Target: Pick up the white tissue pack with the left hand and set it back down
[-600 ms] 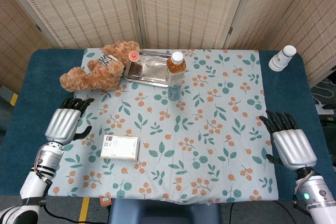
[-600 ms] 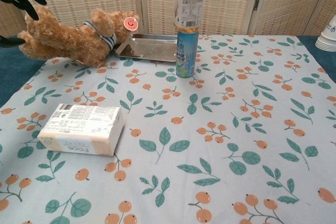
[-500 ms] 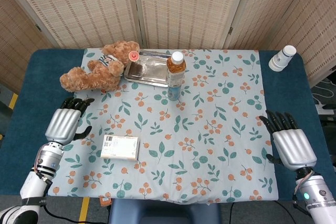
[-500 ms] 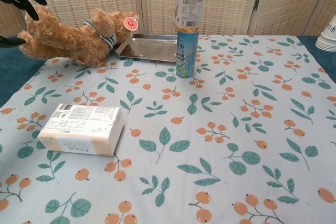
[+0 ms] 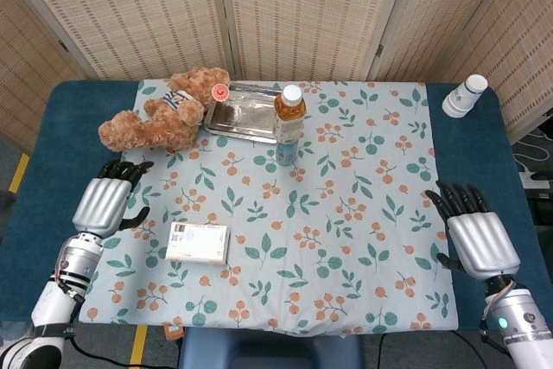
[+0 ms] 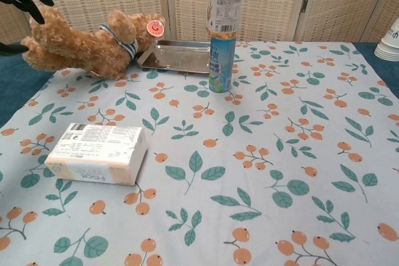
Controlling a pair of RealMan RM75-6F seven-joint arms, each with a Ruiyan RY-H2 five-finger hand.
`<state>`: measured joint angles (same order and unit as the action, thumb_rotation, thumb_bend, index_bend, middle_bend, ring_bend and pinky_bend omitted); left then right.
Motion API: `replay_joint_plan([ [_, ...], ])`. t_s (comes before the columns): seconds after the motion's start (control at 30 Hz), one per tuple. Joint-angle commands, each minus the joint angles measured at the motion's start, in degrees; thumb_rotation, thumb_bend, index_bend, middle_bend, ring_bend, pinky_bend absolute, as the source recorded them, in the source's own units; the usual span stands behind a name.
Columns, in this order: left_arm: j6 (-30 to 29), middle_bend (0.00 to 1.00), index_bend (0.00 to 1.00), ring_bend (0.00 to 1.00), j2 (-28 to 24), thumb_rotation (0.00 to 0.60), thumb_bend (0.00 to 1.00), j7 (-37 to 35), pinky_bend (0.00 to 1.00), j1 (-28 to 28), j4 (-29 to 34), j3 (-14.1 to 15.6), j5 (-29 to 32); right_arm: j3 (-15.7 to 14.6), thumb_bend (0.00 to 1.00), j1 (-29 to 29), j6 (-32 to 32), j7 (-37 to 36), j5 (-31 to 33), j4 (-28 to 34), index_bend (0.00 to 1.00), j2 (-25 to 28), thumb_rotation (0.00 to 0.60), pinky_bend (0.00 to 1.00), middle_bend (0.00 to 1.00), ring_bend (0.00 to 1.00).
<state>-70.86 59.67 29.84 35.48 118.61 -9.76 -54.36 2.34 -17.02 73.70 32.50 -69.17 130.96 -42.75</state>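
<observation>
A: Where is the tissue pack (image 5: pixel 197 243)?

B: Lower left of the head view, lying flat on the flowered cloth (image 5: pixel 363 213) that covers the table (image 5: pixel 52 153). Nothing touches it.

A: And the left hand (image 5: pixel 105 203)?

B: Just left of the pack and a little higher in the frame, apart from it, palm down, fingers (image 5: pixel 128 170) spread and holding nothing. The right hand (image 5: pixel 478 236) sits at the lower right, well apart, also splayed and empty.

A: So the pick-up has not begun. How should it go?

B: I would bring the left hand right and down over the pack, thumb on one long side and fingers on the other, and close gently, since a soft pack may buckle. Lift straight up, then lower it flat.

A: Anything in the way?

B: Not close. The teddy (image 5: pixel 160 117) lies in the upper left, the tray (image 5: pixel 242 114) and bottle (image 5: pixel 289 123) near the top centre, the cups (image 5: pixel 465 95) at the upper right.

A: What has changed from the earlier frames?

B: Very little. The left hand has stayed in place; the pack has not moved.
</observation>
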Motion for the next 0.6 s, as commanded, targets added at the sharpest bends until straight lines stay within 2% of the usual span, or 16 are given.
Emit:
replay_joint_plan([
  [0.03,0.1,0.23,0.16,0.12,0.1,0.6,0.32,0.1,0.09,0.0,-0.2,0.1,0.0,0.1,0.12,0.3,0.6,0.0,-0.7,0.3,0.09,0.1,0.6,0.0,0.0,0.0],
  [0.37,-3.1,0.24,0.16,0.12,1.0,0.6,0.32,0.8,0.08,-0.9,-0.2,-0.1,-1.4,0.4,0.12,2.0,4.9,-0.2,-7.7,-2.1,0.1,-2.1,0.6,0.0,0.0,0.0],
  [0.6,-2.3,0.24,0.16,0.12,1.3,0.6,0.32,1.8,0.08,-0.7,0.2,0.1,-0.3,0.7,0.12,3.5,7.7,-1.0,-11.3,-2.8,0.09,-2.3,0.6,0.0,0.0,0.0],
])
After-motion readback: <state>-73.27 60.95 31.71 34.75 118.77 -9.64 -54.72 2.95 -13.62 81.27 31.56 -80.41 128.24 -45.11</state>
